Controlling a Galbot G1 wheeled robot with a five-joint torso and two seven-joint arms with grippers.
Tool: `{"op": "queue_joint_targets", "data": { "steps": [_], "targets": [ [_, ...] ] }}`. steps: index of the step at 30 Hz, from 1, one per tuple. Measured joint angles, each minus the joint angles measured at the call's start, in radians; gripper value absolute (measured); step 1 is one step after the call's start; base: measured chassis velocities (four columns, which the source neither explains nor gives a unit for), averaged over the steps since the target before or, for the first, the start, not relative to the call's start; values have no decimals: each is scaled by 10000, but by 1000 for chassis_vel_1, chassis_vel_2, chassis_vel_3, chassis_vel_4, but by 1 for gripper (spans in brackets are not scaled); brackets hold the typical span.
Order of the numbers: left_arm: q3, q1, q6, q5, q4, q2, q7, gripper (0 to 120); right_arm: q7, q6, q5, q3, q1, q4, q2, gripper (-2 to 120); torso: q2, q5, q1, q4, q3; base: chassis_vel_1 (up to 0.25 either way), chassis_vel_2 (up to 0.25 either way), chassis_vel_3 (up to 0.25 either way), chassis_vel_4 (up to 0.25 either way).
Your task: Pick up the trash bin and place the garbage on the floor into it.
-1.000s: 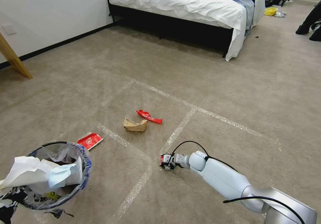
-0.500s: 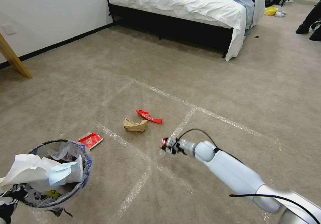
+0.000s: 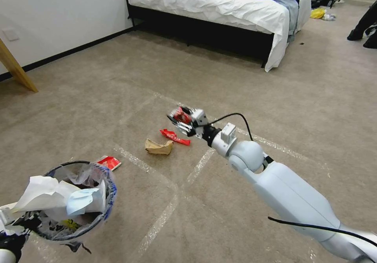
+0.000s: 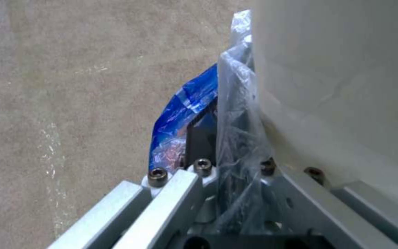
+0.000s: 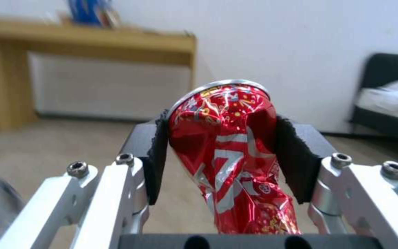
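Holding a crushed red can (image 5: pixel 229 152) between the pads of my right gripper (image 3: pixel 181 118), I have it up off the floor (image 3: pixel 275 109), out above the litter and well apart from the trash bin (image 3: pixel 78 200). The jaws are closed partway, pinching the can's rimmed wide end from both sides. My left gripper (image 4: pixel 226 166) carries the bin low on my left; its fingers seem clamped over the rim and the crinkled liner, though that close view is cluttered and I can't be fully sure of the grip.

As for progress, the bin is picked up and already stuffed with white paper (image 3: pixel 41 190) and a blue mask (image 3: pixel 84 200). The can is lifted but not yet dropped in. Left on the carpet I count a crumpled brown paper (image 3: pixel 159 147), a red wrapper (image 3: pixel 175 137) just beside it, and a red packet (image 3: pixel 108 162) near the bin
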Motion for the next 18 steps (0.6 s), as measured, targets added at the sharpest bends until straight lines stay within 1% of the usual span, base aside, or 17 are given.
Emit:
{"op": "queue_joint_targets", "data": {
  "steps": [2,5,6,7,8,10,11,13,16,18],
  "targets": [
    [17,14,9,0,-7,26,-2,1,294,33,964,-302,328,553,211,49,-1,0,0,0,0,0,0,0,0],
    [35,11,12,0,-8,29,0,1,360,93,1329,-443,460,696,308,49,-1,-1,0,1,0,0,0,0,0],
    [56,-14,28,-1,-10,30,1,1,427,304,1916,-722,713,830,497,49,-1,0,0,1,0,0,0,0,0],
    [66,-39,42,2,-11,30,0,1,448,509,2228,-912,900,876,632,49,0,-1,0,0,0,0,0,0,0],
    [66,-39,42,2,-11,30,0,1,448,509,2228,-912,900,876,632,49,0,-1,0,0,0,0,0,0,0],
    [94,-93,74,9,-17,23,-1,1,456,863,3078,-1472,1453,963,1078,49,-1,-1,0,-2,1,0,0,0,0],
    [94,-93,74,9,-17,23,-1,1,456,863,3078,-1472,1453,963,1078,49,-1,-1,0,-2,1,0,0,0,0],
    [108,-128,94,16,-20,11,-7,1,442,1078,3555,-1906,1875,1005,1422,49,0,-2,0,0,1,0,0,0,0],
    [119,-139,103,21,-27,3,-8,1,421,1167,3752,-2199,2088,996,1626,49,0,-2,0,1,1,0,0,0,0],
    [165,-177,131,29,-40,-17,-17,1,339,1575,3895,-3149,2678,611,2139,49,0,-2,0,1,1,0,0,0,0]
  ]
}}
